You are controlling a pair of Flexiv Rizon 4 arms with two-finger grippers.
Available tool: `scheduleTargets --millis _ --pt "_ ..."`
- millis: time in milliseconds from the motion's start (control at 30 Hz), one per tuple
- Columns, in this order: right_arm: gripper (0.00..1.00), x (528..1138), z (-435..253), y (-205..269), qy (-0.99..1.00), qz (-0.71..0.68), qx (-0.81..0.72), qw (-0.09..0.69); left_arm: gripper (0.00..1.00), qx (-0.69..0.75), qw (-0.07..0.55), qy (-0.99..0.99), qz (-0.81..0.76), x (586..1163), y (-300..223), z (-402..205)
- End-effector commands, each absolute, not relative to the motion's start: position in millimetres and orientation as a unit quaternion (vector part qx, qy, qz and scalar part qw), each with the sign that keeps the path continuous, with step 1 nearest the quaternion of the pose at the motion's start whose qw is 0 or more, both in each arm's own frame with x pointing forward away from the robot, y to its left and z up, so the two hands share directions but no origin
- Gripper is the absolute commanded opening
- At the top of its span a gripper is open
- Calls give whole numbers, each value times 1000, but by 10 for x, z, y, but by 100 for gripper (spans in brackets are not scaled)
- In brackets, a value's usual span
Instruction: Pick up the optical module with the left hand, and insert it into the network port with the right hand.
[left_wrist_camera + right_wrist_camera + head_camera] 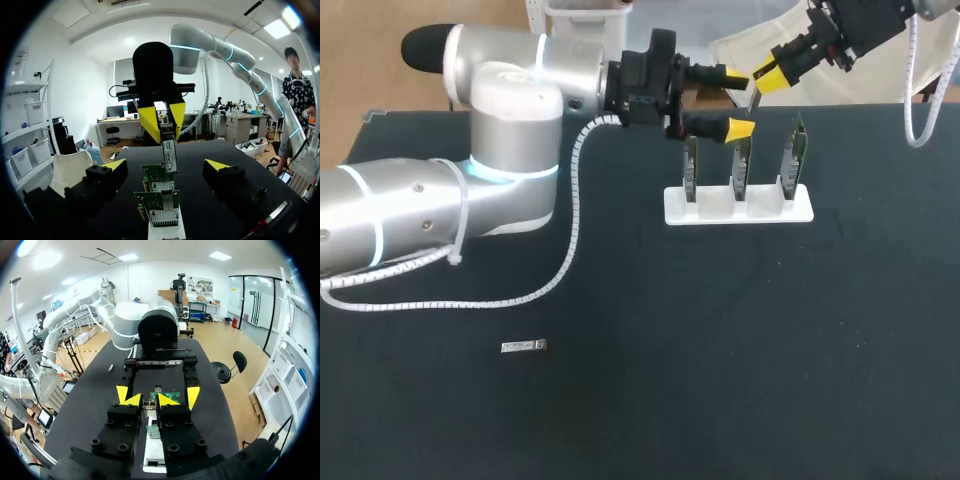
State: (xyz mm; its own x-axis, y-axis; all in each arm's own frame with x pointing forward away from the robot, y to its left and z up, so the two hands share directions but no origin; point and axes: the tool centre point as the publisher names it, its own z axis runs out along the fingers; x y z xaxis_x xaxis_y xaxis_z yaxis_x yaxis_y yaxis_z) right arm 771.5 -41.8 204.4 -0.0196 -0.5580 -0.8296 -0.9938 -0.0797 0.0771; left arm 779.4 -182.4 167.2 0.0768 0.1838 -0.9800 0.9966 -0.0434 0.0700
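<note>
By my read the first half is done and the insertion is what's left. The optical module [170,156] is off the bench [720,380] and hangs upright from my right claw [767,75], just above the row of three network cards [742,165] standing in their white holder [700,212]. It doesn't look seated in anything yet. From the head view its lower end sits over the middle card, though from that angle I can't say how well it lines up. The right claw is closed down narrow, with its two yellow tips pinching the module's upper end from either side. My left claw [737,100] is spread wide and holds nothing. It sits level with the card tops, right beside the right claw, and its tips stand well clear of the module on both sides. In the left wrist view the cards run out ahead between its open fingers, and it touches none of them as far as I can see. A second module [524,347] lies flat on the bench, well away from the holder on my left side, with neither claw near it. To finish, I reckon the right claw needs a straight push down into the card while the left stays out of the way.
</note>
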Motion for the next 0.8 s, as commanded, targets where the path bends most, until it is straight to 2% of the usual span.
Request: scheduleTargets --millis 33,367,800 --pt "0 7691 2041 -430 611 368 -635 297 100 585 445 526 -428 7778 -1747 1770" --pt "0 7692 2034 -437 609 370 -635 298 100 605 385 559 -416 7763 -1618 1719" --pt "0 7693 2026 -451 611 370 -632 300 100 609 361 570 -417 7745 -1639 1626"
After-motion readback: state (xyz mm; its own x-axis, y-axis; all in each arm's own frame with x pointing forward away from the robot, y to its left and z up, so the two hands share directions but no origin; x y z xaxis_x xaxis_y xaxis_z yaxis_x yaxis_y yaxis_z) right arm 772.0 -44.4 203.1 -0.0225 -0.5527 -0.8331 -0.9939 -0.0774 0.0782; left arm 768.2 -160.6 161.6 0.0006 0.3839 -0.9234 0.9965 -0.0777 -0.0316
